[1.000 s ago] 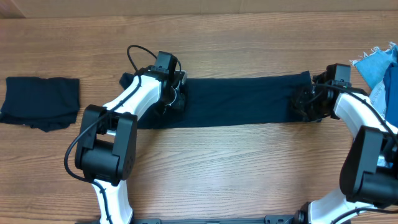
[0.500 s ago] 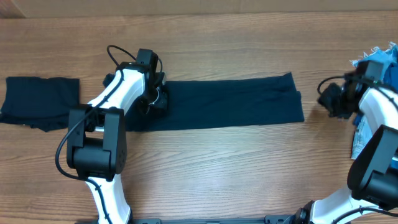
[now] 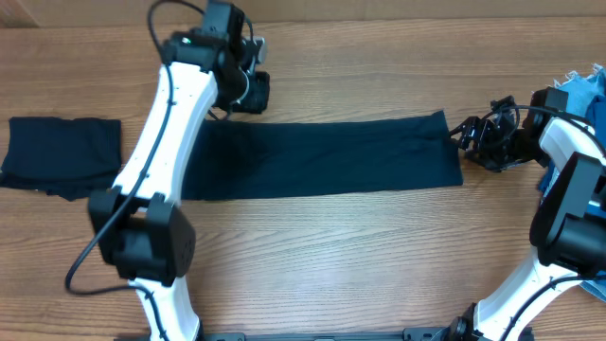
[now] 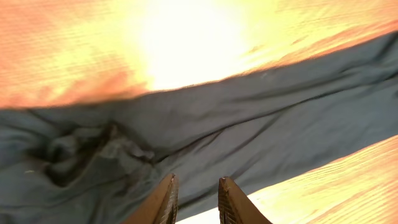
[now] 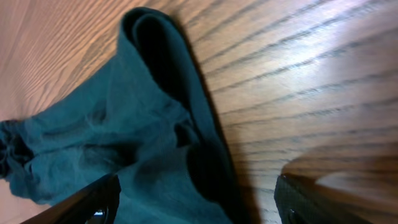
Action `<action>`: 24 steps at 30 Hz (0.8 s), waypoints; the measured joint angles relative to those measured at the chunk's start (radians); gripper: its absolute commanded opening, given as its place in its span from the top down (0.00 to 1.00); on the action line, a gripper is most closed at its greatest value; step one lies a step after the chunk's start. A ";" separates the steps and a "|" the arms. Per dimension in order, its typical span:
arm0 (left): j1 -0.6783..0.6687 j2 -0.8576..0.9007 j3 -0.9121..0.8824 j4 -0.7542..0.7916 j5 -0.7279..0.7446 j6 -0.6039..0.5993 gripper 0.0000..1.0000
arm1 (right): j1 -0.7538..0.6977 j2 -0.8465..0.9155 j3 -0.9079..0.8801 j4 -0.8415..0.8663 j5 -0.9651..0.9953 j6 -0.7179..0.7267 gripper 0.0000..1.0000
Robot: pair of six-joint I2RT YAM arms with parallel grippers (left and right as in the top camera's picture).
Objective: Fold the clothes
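fig. legend, overhead view plus both wrist cams, as i saw it from the remote station.

(a) navy garment (image 3: pixel 322 156): lay flat as one long strip across the middle of the desk (image 3: pixel 331 265), running left to right, w/ a slightly stepped right end.

(b) left gripper (image 3: pixel 248 90): sat over bare wood near the strip's far left corner. in its wrist cam the left gripper (image 4: pixel 194 200) had its jaws a narrow gap apart w/ nothing between them. the garment (image 4: pixel 261 118) lay below, w/ a crumpled patch toward the left of that view.

(c) right gripper (image 3: pixel 473 142): sat just beside the strip's right end. in its wrist cam the right gripper (image 5: pixel 196 202) had its jaws spread wide, pinching nothing. the garment's end (image 5: pixel 137 137) lay rumpled on the wood ahead of them, w/ one edge folded over.

(d) folded navy piece (image 3: pixel 62 156): lay at the desk's left side, apart from the strip.

(e) denim piece (image 3: pixel 579 95): light blue w/ a frayed edge, lay at the right edge beyond the right arm, partly cut off by the frame.
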 measured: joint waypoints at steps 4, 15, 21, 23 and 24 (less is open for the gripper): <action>0.000 -0.166 0.089 -0.069 -0.082 0.000 0.65 | 0.000 0.004 0.000 0.001 -0.022 -0.048 0.14; 0.000 -0.315 0.108 -0.186 -0.174 -0.005 0.71 | 0.116 0.021 -0.005 0.061 0.020 -0.057 0.77; 0.000 -0.315 0.108 -0.190 -0.175 -0.005 0.71 | 0.102 0.039 -0.006 0.018 0.029 -0.042 0.96; 0.000 -0.315 0.108 -0.191 -0.175 -0.005 0.71 | 0.091 0.039 -0.006 0.003 0.045 -0.037 0.96; 0.000 -0.315 0.108 -0.194 -0.178 -0.005 0.70 | 0.076 0.039 -0.005 -0.012 0.059 -0.023 0.96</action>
